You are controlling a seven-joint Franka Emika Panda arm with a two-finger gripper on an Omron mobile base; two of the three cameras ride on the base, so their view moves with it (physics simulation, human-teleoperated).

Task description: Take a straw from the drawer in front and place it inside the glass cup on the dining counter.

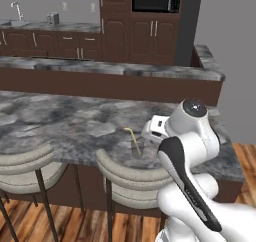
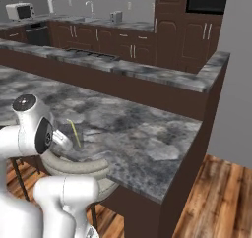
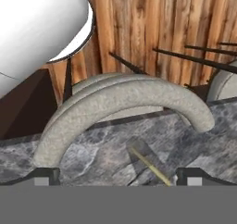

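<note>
Straw upright in glass cup on dining counter

Glass cup barely discernible, near-transparent

Dining counter top — grey marbled, dark veins, on a dark brown base. Straw pale yellow, glass cup clear, between the dark finger tips. Stool back beyond the jaws — beige-grey, black legs. Floor warm brown wood planks.
</note>
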